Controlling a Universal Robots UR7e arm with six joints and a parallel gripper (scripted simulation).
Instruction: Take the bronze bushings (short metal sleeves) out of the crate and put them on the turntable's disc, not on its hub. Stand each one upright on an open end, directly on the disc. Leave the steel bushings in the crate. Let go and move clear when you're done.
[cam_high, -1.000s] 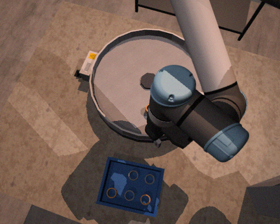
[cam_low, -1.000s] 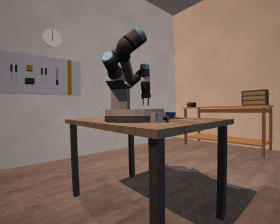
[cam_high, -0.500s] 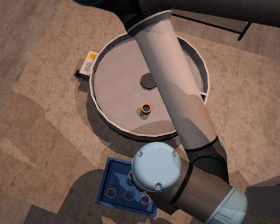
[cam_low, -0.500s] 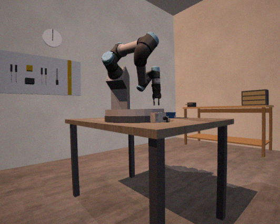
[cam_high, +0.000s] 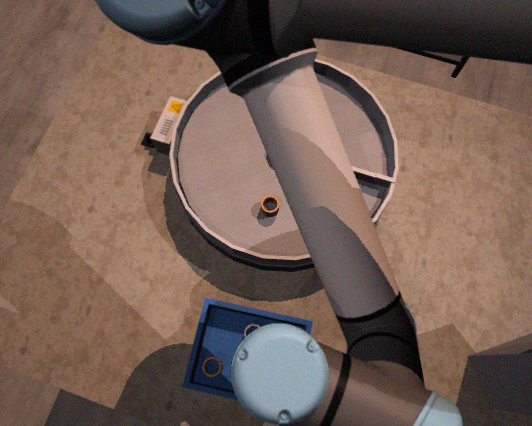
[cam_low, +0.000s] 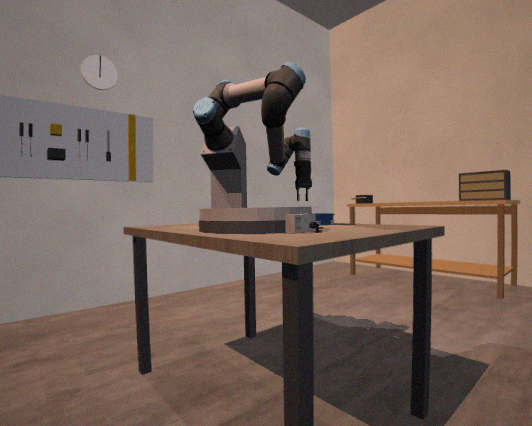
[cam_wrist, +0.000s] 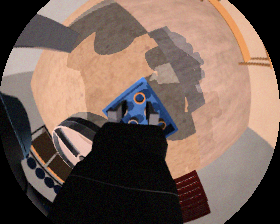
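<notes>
The hand is hanging fingers-down above the far edge of the tabletop, its two fingers standing apart with nothing between them. From where I am standing it is sitting over the blue crate, past the turntable, and clear above both. One bronze bushing is already standing upright on an open end on the disc, well out from the middle, where the arm is hiding the hub from above. Another bronze bushing in the crate is lying in the near-left corner, ring-opening facing up, so its axis is running vertically, in line with the hand's approach. That ring is sitting off to one side of the wrist rather than directly beneath it, so I judge a short sideways shift is needed before any descent. The arm is covering much of the crate from above, and the other sleeves there cannot be sorted by colour.
</notes>
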